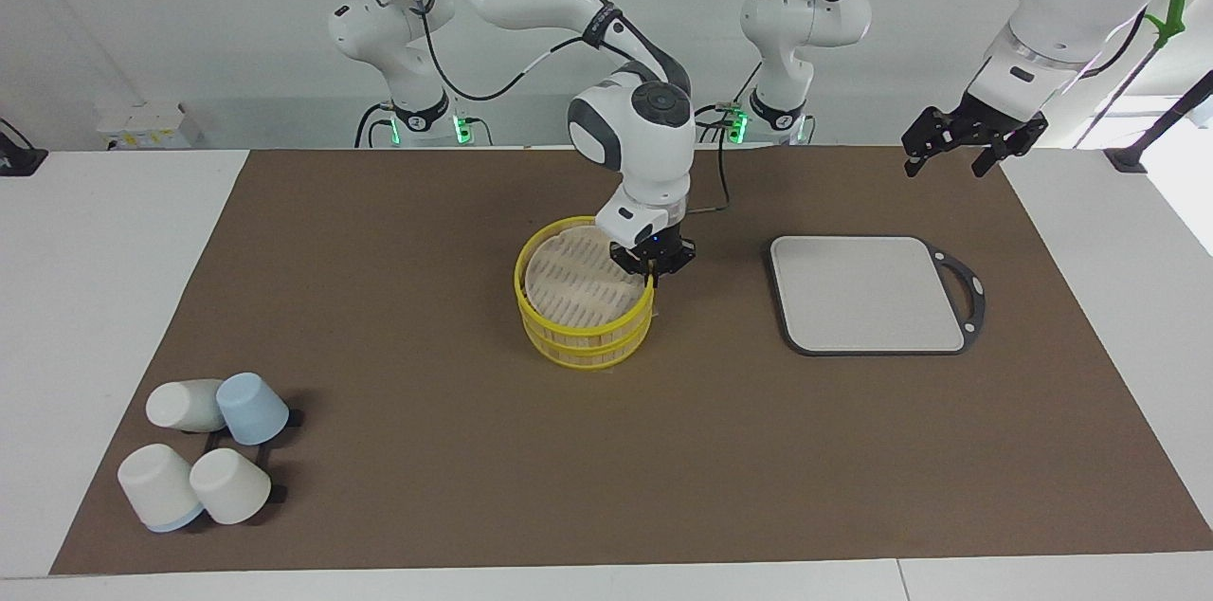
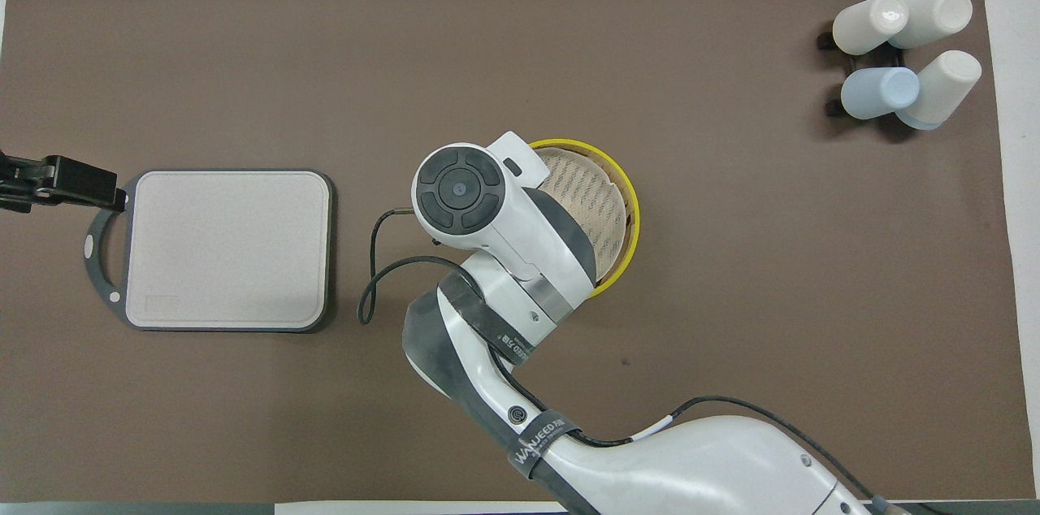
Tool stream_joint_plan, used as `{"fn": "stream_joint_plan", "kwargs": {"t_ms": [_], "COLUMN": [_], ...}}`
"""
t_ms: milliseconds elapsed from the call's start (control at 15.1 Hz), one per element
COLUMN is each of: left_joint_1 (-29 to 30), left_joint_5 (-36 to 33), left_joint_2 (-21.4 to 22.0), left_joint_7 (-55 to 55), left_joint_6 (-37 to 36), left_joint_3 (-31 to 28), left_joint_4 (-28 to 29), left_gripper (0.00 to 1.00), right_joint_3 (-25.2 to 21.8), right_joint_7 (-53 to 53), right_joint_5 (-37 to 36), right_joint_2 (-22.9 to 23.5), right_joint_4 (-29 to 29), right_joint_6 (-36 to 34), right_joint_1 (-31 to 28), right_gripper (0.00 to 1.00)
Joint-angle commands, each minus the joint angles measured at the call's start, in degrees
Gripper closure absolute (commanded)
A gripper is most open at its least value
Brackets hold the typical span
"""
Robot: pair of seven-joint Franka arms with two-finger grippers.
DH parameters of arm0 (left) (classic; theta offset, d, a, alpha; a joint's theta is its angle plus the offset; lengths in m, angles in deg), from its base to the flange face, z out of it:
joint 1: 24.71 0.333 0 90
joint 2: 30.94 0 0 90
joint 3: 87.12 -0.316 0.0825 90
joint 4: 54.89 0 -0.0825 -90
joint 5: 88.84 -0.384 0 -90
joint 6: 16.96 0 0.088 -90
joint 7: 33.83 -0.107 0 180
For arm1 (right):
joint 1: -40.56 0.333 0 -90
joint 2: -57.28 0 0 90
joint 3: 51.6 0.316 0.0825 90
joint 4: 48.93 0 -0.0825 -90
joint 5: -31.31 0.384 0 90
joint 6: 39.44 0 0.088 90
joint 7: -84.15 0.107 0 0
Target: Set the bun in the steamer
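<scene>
The yellow-rimmed steamer [image 1: 583, 340] stands mid-mat, two tiers stacked, and also shows in the overhead view [image 2: 629, 214]. A perforated liner [image 1: 573, 283] lies inside it, slightly off-centre within the rim. My right gripper [image 1: 652, 273] is down at the steamer's edge toward the left arm's end, fingers pinched on the steamer's rim. In the overhead view the right wrist hides that gripper. The bun is not visible in either view. My left gripper [image 1: 948, 165] hangs open and empty over the mat's side edge near the grey board and waits; it also shows in the overhead view [image 2: 24, 182].
A grey rectangular board with a black rim [image 1: 867, 293] lies beside the steamer toward the left arm's end. Several white and blue cups [image 1: 204, 459] lie on a black rack at the mat's corner farthest from the robots, toward the right arm's end.
</scene>
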Motion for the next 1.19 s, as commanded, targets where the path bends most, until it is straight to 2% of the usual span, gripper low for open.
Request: {"fn": "stream_joint_plan", "kwargs": {"t_ms": [0,66,265,464,796,1128], "left_joint_1": [0.8,0.8,0.8,0.8,0.8,0.7], "left_joint_5": [0.6,0.5,0.3,0.3,0.3,0.3], "left_joint_2": [0.9,0.9,0.8,0.7,0.7,0.6], "left_joint_7": [-0.8,-0.8,-0.8,-0.7,-0.7,-0.6], "left_joint_6": [1.1,1.1,1.1,1.1,1.1,1.1], "left_joint_3": [0.2,0.2,0.2,0.2,0.2,0.2], "left_joint_4": [1.2,1.2,1.0,1.0,0.9,0.7], "left_gripper": [0.00,0.00,0.00,0.00,0.00,0.00], "right_joint_3": [0.3,0.3,0.1,-0.7,-0.7,-0.6], "right_joint_7": [-1.2,-1.1,0.0,-2.2,-19.4,-38.5], "right_joint_5": [0.2,0.2,0.2,0.1,0.5,1.0], "right_joint_2": [-1.2,-1.2,-1.2,-2.4,-9.1,-13.1], "right_joint_4": [-2.6,-2.3,-0.5,4.5,4.2,4.1], "right_joint_6": [2.4,2.2,0.0,-5.7,-12.0,-19.4], "right_joint_1": [-0.7,-0.5,-0.6,-5.8,-14.6,-24.7], "right_gripper": [0.05,0.00,0.00,0.00,0.00,0.00]}}
